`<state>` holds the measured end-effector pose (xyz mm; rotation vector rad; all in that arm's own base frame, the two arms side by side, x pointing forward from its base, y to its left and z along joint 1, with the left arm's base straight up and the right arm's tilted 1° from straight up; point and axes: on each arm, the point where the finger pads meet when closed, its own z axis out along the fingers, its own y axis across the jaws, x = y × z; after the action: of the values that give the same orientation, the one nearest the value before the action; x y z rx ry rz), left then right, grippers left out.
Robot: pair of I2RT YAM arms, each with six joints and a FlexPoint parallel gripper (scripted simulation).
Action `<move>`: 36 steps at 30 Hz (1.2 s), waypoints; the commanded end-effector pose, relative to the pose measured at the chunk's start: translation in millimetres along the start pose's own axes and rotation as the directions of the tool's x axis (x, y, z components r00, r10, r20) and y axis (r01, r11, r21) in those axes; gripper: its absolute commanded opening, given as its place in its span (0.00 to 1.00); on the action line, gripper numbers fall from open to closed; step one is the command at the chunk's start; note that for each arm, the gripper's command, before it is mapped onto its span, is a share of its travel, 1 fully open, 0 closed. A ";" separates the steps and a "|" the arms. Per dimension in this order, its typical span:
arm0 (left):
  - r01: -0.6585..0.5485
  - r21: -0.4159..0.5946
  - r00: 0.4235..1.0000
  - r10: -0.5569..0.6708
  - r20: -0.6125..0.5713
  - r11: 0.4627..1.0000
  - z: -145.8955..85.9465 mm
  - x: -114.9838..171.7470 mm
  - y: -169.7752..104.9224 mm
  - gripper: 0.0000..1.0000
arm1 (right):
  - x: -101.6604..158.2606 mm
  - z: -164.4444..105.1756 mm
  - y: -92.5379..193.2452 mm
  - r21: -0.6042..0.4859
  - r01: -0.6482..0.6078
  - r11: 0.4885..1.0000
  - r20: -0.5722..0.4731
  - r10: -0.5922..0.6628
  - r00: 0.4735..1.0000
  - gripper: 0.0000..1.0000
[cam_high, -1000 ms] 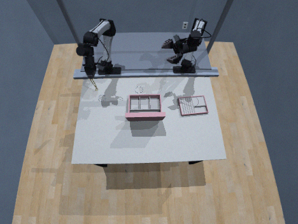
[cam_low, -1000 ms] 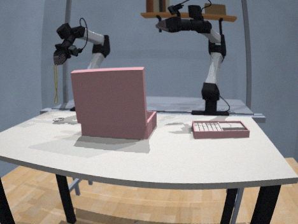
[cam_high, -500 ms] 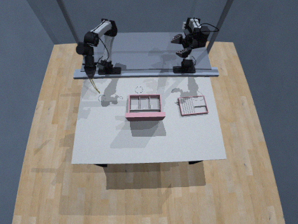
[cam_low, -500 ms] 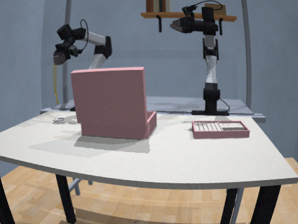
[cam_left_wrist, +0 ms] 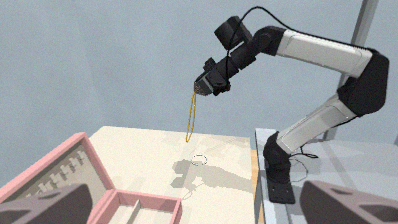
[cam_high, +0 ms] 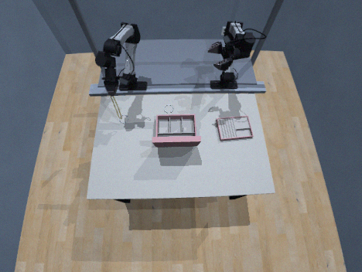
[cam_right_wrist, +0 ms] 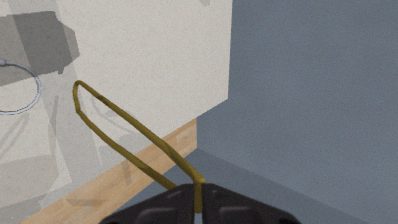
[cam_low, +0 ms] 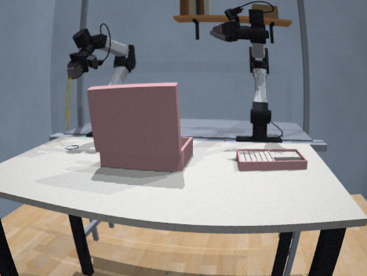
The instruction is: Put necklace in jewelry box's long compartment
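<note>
You have one gold necklace, hanging as a narrow loop from your right hand, which is clenched on its upper end. All you can see of it is in the air above the surface, well apart from the box. Your left hand is released, its two fingers wide apart.

Between the arms' sides stands one pink jewelry box, its one lid raised. You can count three smaller compartments side by side, and one long compartment along the lid side. The lid blocks your exterior view into them.

You can make out two silvery bangles lying apart on the table, outside the box; you cannot tell whether others are stacked with them. One pink-rimmed tray lies apart on the left arm's side, with a slotted section and two open sections. One wall shelf shows behind the left arm.

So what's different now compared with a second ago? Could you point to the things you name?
The left gripper (cam_high: 213,57) (cam_low: 212,32) (cam_left_wrist: 196,191) has swung away from the jewelry box (cam_high: 155,140) (cam_low: 133,125) (cam_left_wrist: 97,167), toward the tray side. The necklace's (cam_high: 113,100) (cam_low: 70,94) (cam_left_wrist: 194,107) (cam_right_wrist: 135,122) hanging end has shifted slightly. Nothing was grasped or released: the right gripper (cam_high: 111,92) (cam_low: 71,76) (cam_left_wrist: 195,91) (cam_right_wrist: 197,193) still holds it, nearly unmoved. The box and pink tray (cam_high: 250,127) (cam_low: 274,165) stayed put.
</note>
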<state>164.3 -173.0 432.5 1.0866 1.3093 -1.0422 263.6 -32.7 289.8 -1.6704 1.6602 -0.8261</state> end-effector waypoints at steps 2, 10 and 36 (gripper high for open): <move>0.004 0.008 1.000 -0.004 -0.004 1.000 -0.3 0.1 -0.3 1.00 | -0.1 2.4 -0.9 0.006 -0.022 1.000 -0.031 0.022 0.999 0.00; 0.052 -0.103 0.998 -0.055 -0.029 0.993 3.0 1.1 10.6 1.00 | -17.3 4.5 -13.7 0.030 -0.032 0.999 -0.045 0.033 0.998 0.00; 0.084 -0.373 0.987 -0.128 -0.093 0.924 5.6 4.9 19.7 1.00 | -113.7 30.8 -41.2 0.041 -0.046 0.998 -0.031 0.047 0.998 0.00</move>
<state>181.3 -179.4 425.1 0.8649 1.5520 -0.8309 304.7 78.6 283.7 -1.6822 1.6641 -0.8087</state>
